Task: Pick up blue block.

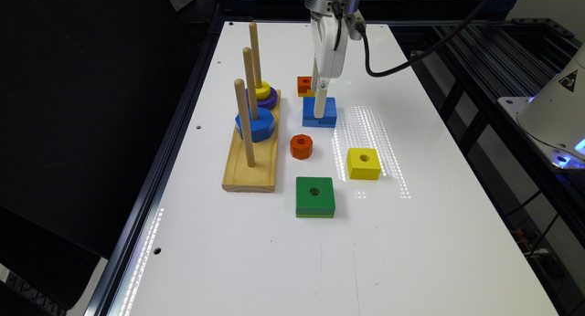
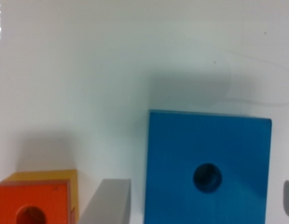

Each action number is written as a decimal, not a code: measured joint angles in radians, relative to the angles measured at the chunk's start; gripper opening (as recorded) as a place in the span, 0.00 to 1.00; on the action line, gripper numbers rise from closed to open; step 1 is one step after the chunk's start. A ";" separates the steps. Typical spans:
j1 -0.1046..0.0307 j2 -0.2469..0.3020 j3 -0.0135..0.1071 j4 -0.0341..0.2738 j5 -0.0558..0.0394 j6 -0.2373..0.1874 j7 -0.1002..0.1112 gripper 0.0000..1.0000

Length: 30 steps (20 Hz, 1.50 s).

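One target: the blue block [image 1: 319, 112] – flat, square, with a round centre hole and a groove along its side.
Position: it lies on the white tabletop [image 1: 411, 243], just beside the small orange block [image 1: 304, 84] and not far from the wooden peg stand [image 1: 252, 163].
Hand: the hand [image 1: 321, 107] is low over the block; in the wrist view one grey finger [image 2: 107, 203] sits just off one edge and a second shows past the opposite edge – spread wider than the block, holding nothing.
Handling: it looks like painted wood, so probably light and stiff, with smooth faces that may slip a little.
Hold: the two opposite flat sides look the best places to take hold, centred on the hole.
Risk: the orange block is close to one finger and could be nudged.
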 joint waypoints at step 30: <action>0.008 0.096 -0.008 0.020 -0.0144 0.061 0.005 1.00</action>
